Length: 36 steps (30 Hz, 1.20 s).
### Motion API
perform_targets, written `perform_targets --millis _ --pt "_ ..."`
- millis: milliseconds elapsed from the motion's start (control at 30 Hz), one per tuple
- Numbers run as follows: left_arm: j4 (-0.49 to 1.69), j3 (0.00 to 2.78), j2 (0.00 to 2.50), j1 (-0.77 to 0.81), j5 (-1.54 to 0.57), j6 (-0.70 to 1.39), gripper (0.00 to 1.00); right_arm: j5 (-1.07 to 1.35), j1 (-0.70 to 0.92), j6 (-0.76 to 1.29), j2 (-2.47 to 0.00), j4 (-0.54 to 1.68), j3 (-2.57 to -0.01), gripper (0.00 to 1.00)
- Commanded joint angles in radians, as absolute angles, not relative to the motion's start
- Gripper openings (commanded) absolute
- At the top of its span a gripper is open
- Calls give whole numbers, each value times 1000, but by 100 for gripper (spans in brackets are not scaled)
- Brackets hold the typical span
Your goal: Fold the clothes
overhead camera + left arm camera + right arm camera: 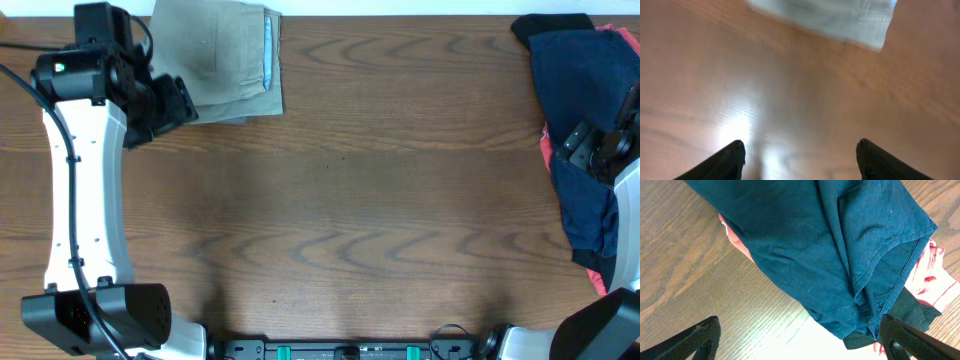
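Navy garment lies beneath the wide-open right pincer; left pincer gapes empty.

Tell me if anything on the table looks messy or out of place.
Yes: the navy piece lies crumpled over a red piece and a black piece at the right edge, unfolded. The khaki shorts, far left, are folded flat.

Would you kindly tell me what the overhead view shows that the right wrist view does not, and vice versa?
Only the overhead shows the folded khaki shorts at the wooden table's far-left corner, with the left end effector beside them. Only the right wrist view shows the navy garment's stitched hem and the pale print on the red piece. Both show the navy garment lying over the red piece on the wooden table.
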<state>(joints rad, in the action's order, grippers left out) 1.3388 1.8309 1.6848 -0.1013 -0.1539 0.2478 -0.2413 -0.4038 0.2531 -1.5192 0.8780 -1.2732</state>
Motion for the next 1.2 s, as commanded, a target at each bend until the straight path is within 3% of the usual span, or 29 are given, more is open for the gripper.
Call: perform_targets --millis 0,367,667,700,733,933,1167 --pt "1378 1834 1636 -74 -176 235 73 -254 -412 265 -1511 879 -1276 99" --pt "1414 1768 1336 60 -176 184 74 -254 -412 265 -1511 879 -1276 99" --pt "1365 1399 952 126 -177 249 78 -254 -412 265 -1511 879 -1276 99" --pt "1351 1353 913 127 -177 271 83 -254 -412 265 -1511 879 -1276 99" --pt "1337 1298 863 127 -177 310 98 -254 -412 265 -1511 879 -1276 99" --pt "1324 1129 725 127 -176 473 98 -254 -412 265 -1511 879 -1276 99" --pt "1351 1104 712 127 -176 473 98 -254 -412 265 -1511 879 -1276 99"
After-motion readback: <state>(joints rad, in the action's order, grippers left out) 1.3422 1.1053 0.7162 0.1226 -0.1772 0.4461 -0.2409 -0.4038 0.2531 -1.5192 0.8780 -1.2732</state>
